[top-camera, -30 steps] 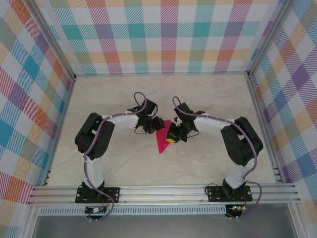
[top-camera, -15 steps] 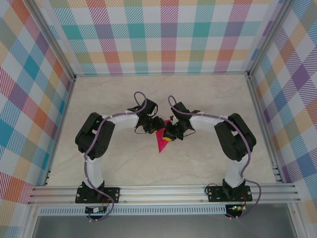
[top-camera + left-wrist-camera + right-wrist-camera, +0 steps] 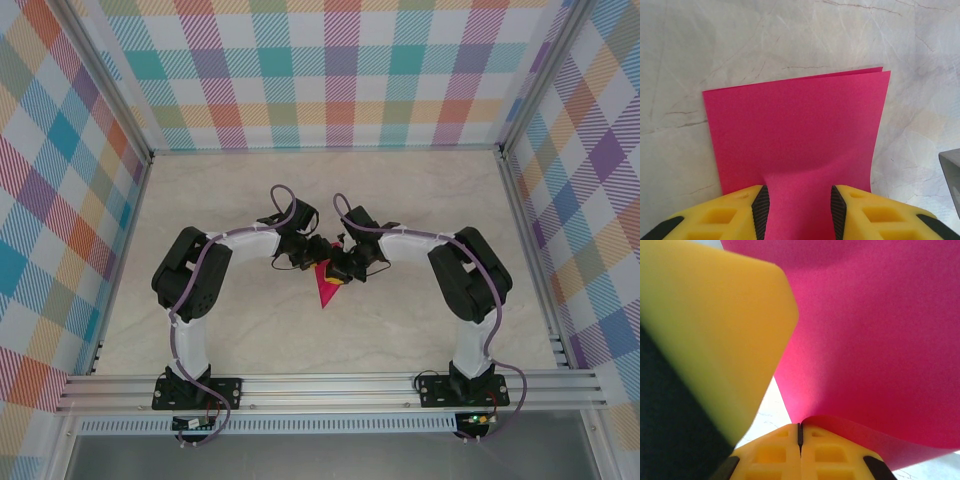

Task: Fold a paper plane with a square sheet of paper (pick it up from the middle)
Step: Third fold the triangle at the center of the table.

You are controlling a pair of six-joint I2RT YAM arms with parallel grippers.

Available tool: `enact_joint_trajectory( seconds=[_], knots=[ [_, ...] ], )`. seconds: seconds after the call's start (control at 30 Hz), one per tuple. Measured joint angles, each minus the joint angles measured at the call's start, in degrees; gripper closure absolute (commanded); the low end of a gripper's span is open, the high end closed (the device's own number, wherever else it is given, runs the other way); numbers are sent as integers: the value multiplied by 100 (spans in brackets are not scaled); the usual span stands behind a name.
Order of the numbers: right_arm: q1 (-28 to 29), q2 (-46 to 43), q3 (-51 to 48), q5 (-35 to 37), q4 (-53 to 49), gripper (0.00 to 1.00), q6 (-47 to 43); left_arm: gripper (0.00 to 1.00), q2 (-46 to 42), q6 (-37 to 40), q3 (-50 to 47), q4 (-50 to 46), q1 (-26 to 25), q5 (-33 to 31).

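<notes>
The left end effector (image 3: 799,207) has a raised ridge of the folded pink sheet of paper (image 3: 795,125) between half-parted pads. The right end effector (image 3: 800,434), fully closed, sits at the sheet's curled edge, mid-desk (image 3: 420,200).

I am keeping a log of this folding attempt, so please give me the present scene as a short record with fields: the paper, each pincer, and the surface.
paper: magenta-pink, folded double, two edges showing at the far corner; far part on the table, near part raised
left pincer: part open around a raised hump of the paper, a pad on each side
right pincer: shut, tips at a curled edge of the paper; whether it pinches the paper cannot be told
table: pale, marbled
</notes>
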Motion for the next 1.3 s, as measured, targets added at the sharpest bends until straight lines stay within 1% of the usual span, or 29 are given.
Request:
enact_joint_trajectory(
  seconds=[0.17,0.27,0.5,0.67,0.9,1.3],
  knots=[
    [2,74,4,4,0,98,-44,60,-24,-7,0,-31,0,-22],
    [0,85,4,4,0,98,-61,60,-149,-61,-55,-76,0,-142],
    [0,129,11,2,2,98,-90,61,-817,-348,-688,-55,0,-428],
    [0,151,11,2,26,98,-127,63,-1097,-529,-1145,-13,0,-476],
    [2,153,13,2,131,98,-170,63,-1239,-643,-1405,-13,0,-474],
    [2,170,15,2,179,98,-229,64,-1298,-647,-1408,-9,0,-468]
  ],
)
